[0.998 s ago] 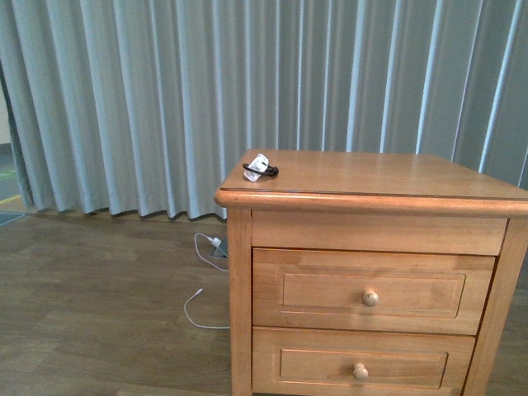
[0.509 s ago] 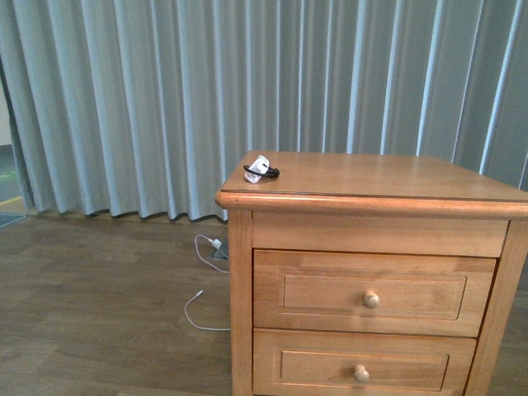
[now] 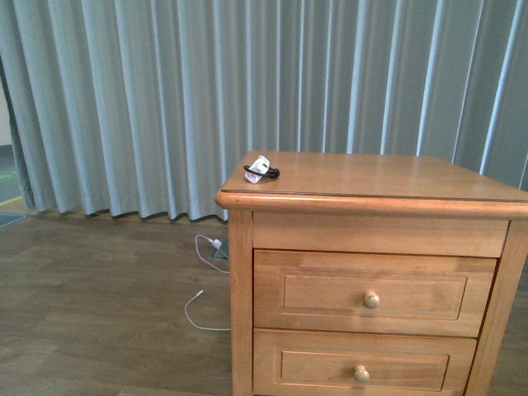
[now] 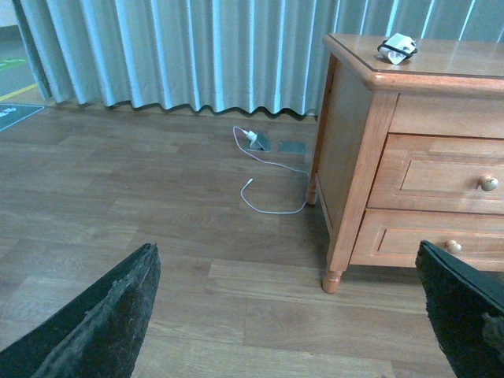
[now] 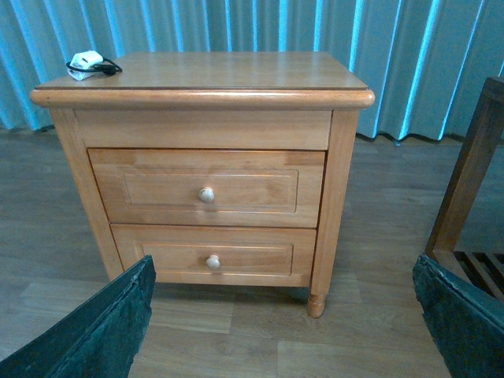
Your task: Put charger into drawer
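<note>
Nothing rly moved vs a sec ago. The front cam crept a hair, so the nightstand (image 3: 239, 330) sat a touch lower in frame, then dead still for the last half sec. Charger (image 3: 261, 170) hadn't budged: at approx 8 o'clock on the worktop (image 3: 388, 175), by its near-left corner, black cord bunched against the white block. Drawer (image 3: 330, 293) (upper one) was fully shut, with its knob (image 3: 371, 299) at 6 o'clock from the worktop's middle and the lower drawer (image 3: 313, 370) shut under it.

Left gripper (image 4: 285, 248) and right gripper (image 5: 283, 264) both hung well back from the nightstand, jaws spread wide w/ nothing in them. Neither arm showed in the front cam.

Imo the tiny shift was just the robot settling, so the task hadn't started. Drawer prob needs pulling by the knob first, then the charger goes in.
</note>
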Motion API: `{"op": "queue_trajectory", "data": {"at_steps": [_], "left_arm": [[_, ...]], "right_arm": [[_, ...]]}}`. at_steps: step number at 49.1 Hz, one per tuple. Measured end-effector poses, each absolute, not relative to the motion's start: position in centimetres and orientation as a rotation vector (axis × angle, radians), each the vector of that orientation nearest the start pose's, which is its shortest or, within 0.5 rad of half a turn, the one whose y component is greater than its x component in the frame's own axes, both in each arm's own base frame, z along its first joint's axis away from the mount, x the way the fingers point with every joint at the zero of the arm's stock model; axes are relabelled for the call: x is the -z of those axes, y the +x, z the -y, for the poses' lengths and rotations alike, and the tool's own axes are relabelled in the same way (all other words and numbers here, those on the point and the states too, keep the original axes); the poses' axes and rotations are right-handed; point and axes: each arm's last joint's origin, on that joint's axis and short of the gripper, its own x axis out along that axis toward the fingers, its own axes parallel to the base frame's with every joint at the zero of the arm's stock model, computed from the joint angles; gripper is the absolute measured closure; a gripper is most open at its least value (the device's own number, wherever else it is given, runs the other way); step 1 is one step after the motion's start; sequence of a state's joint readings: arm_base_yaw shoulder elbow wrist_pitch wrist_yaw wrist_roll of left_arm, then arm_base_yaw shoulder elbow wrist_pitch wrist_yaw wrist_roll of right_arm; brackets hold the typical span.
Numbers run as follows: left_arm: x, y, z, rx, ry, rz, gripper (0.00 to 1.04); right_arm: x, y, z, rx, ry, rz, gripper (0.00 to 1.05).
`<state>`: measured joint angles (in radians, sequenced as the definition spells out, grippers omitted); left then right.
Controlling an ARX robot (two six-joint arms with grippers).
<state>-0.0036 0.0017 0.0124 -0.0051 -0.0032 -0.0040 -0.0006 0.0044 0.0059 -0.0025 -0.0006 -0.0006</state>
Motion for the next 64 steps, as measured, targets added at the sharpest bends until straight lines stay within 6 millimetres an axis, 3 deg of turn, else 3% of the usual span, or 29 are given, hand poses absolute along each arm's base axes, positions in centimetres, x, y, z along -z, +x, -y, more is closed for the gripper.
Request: {"op": "queue_trajectory", "data": {"at_steps": [35, 43, 57, 64], "left_arm": [[-16.7, 9.7, 0.0, 0.0, -0.004, 0.006, 0.06], [-16.7, 9.7, 0.0, 0.0, -0.004, 0.006, 0.06], [-16.7, 9.7, 0.0, 0.0, -0.004, 0.006, 0.06], [-16.7, 9.7, 0.0, 0.0, -0.004, 0.006, 0.06]], "right_arm": [[-16.5, 9.8, 0.0, 0.0, -0.001, -0.001, 0.08], [-16.0, 10.5, -0.3, 0.093, 0.011, -0.117, 0.08], [-16.6, 14.8, -2.4, -0.006, 0.033, -0.245, 0.08], [-17.2, 19.2, -4.4, -0.059, 0.015, -0.299, 0.08]]}}
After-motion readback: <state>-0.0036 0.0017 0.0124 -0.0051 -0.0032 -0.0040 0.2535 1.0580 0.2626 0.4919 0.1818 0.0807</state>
